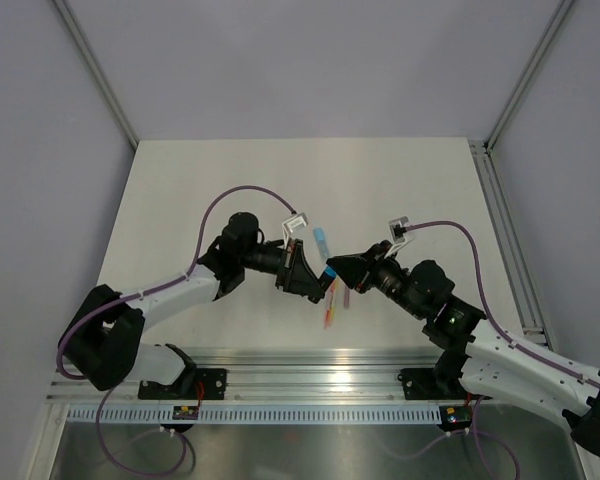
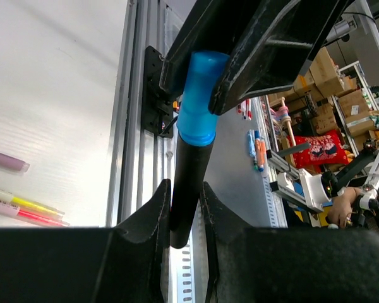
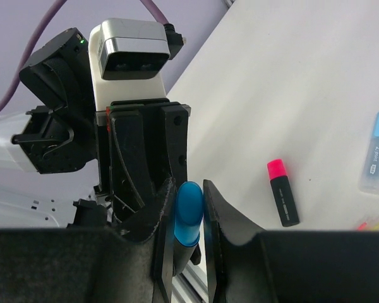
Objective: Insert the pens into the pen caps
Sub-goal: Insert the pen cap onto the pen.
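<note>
Above the table's middle my two grippers meet tip to tip. My left gripper (image 2: 184, 186) (image 1: 318, 283) is shut on a black pen (image 2: 188, 189) by its barrel. A blue pen cap (image 2: 199, 98) (image 3: 188, 213) covers that pen's far end. My right gripper (image 3: 189, 186) (image 1: 337, 268) is shut on this cap, one finger on each side. On the table lie a black pen with a pink cap on it (image 3: 282, 192) and a pale-blue pen (image 3: 376, 151) (image 1: 322, 240). Thin purple (image 2: 6, 160), yellow (image 2: 25, 203) and pink (image 2: 31, 216) pens lie just below the grippers.
An aluminium rail (image 1: 330, 365) runs along the table's near edge, under both arm bases. The left wrist camera (image 3: 129, 50) faces the right gripper at close range. Grey walls enclose the white table (image 1: 230, 180) on three sides.
</note>
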